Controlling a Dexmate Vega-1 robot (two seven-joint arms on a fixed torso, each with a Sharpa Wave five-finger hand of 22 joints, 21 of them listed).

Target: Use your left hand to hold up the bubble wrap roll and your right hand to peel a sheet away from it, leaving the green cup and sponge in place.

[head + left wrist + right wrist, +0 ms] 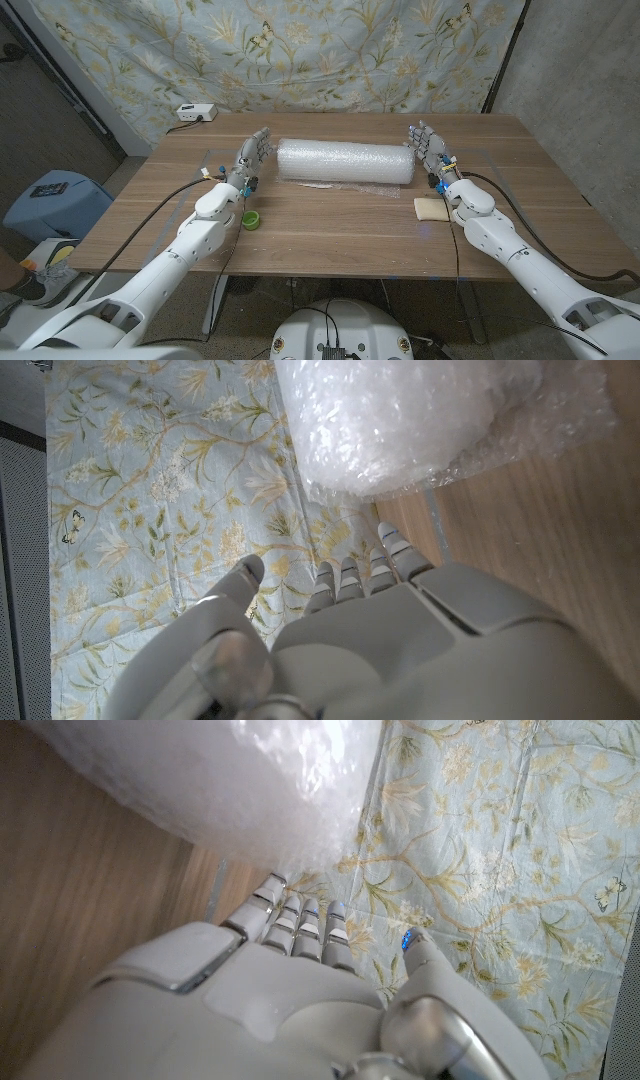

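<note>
A long white roll of clear bubble wrap [346, 162] lies on its side across the middle of the brown wooden table [330, 225], with a loose sheet edge spread on the wood along its near side. The left hand [252, 156] stands just beside the roll's left end and the right hand [428, 148] just beside its right end, both holding nothing, fingers extended and apart. A small green cup [251, 220] sits near the roll's left end on its near side, beside the left forearm, and a pale yellow rectangular sponge [430, 207] lies near the roll's right end, beside the right forearm.
</note>
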